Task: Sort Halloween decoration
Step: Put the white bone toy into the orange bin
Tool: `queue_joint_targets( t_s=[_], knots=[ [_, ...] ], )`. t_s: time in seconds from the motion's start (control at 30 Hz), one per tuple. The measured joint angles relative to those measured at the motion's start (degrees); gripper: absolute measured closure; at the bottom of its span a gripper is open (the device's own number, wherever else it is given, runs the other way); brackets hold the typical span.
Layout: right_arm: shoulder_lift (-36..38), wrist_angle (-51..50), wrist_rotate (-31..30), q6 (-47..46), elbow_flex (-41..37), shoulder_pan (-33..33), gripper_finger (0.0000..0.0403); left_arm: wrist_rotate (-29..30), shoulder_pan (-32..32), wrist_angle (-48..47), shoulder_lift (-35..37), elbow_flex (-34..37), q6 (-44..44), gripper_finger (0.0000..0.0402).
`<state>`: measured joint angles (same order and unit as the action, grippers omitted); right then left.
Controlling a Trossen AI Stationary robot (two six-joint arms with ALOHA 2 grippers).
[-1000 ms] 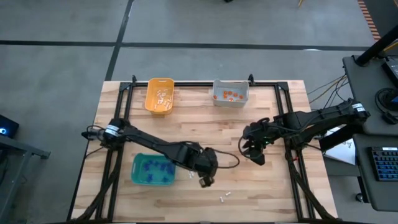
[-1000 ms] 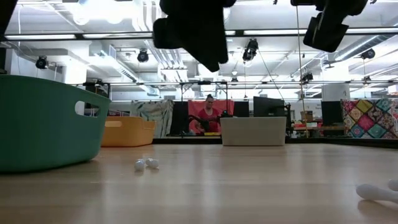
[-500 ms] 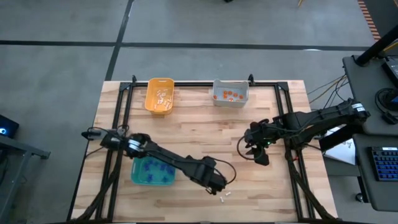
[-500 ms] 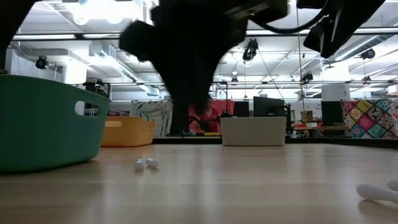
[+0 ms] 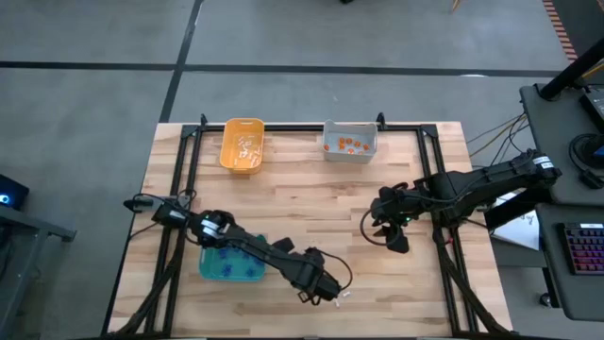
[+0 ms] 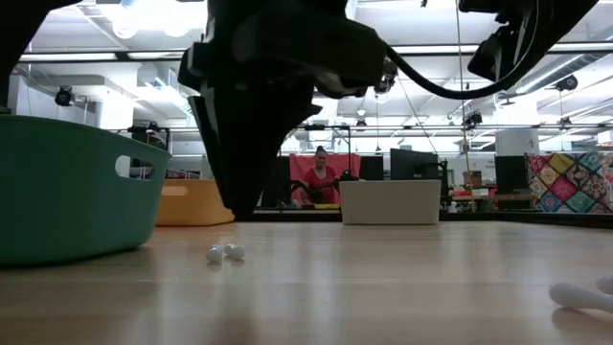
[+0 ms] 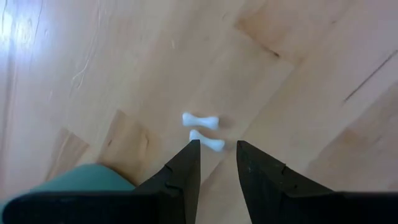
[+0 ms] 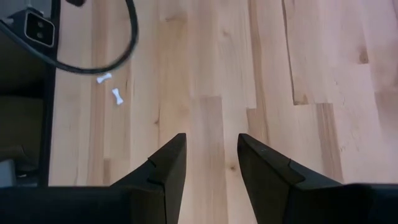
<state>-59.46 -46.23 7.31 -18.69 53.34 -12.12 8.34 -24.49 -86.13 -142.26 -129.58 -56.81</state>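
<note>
Two white bone-shaped trinkets (image 7: 200, 119) (image 7: 207, 142) lie side by side on the wooden table, beside the teal bin's corner (image 7: 81, 180). My left gripper (image 7: 217, 148) points down over them, open. Its tips stand just short of the nearer bone and above the table (image 6: 239, 206). In the low view a white pair (image 6: 226, 253) lies below it. In the high view my left hand (image 5: 319, 286) hides its own fingertips, and white trinkets (image 5: 342, 296) show just right of it. My right gripper (image 8: 208, 146) (image 5: 392, 236) hangs open over bare wood at the table's right.
The teal bin (image 5: 231, 262) with purple trinkets stands under my left arm. A yellow-orange bin (image 5: 243, 146) with white ones and a grey bin (image 5: 350, 142) with orange ones stand at the far edge. More white trinkets (image 6: 575, 295) lie near the front.
My left gripper has come down toward the table and toward its near edge, and has tipped from slanting to pointing almost straight down. It now stands over the white trinkets beside the teal bin. Its finger gap looks unchanged.
</note>
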Motion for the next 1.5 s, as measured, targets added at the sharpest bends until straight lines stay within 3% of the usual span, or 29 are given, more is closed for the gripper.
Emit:
queue_joint_targets(
  t_s=[0.27,0.47,0.6,1.2,1.5],
  knots=[
    [0.00,0.84,0.02,-1.61,0.00,0.00,0.0266,-6.59,0.15,-0.24,-0.02,0.04,3.58,0.0285],
    [0.00,2.40,0.02,-3.43,0.00,0.00,0.0266,-5.24,0.15,0.01,-0.11,0.42,7.73,0.0229],
    [0.00,2.62,0.02,-3.93,0.00,0.00,0.0266,-4.44,0.22,0.15,-0.11,0.54,10.62,0.0214],
    [0.00,3.75,-0.02,-7.27,0.00,0.02,0.0266,-4.67,1.18,4.28,-0.04,7.02,18.44,0.0212],
    [0.00,3.75,-0.07,-7.82,0.00,0.02,0.0266,-3.02,1.68,4.58,-0.04,7.05,21.39,0.0242]
  ],
)
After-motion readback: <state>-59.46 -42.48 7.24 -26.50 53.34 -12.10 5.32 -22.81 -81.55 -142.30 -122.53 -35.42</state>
